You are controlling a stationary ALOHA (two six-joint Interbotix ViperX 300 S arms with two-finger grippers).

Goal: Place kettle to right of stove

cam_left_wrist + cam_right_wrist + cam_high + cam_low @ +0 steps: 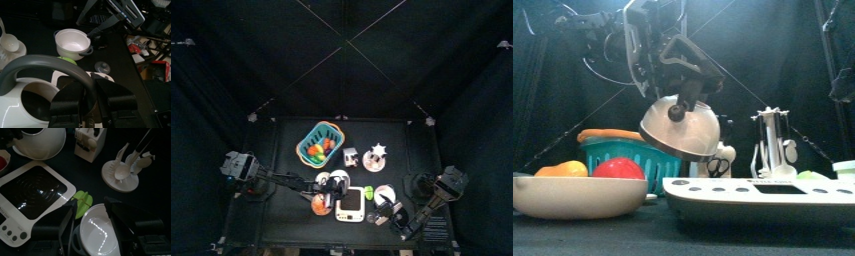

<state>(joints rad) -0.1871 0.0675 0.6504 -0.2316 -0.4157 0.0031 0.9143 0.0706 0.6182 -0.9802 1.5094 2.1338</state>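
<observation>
Kettle (684,126) hangs tilted above stove (760,198), left hand (90,102) clamped on handle; right hand (93,230) open near white pot (100,230), only wrist view shows.

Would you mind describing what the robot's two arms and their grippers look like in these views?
Both arms are black, jointed and slender, with thin cables looping along the left arm in the front view. The left gripper has two broad, flat, matte black jaws. The right gripper has similar dark jaws with blocky bases. The right arm carries a boxy grey housing near its base. No markings are legible.
</observation>
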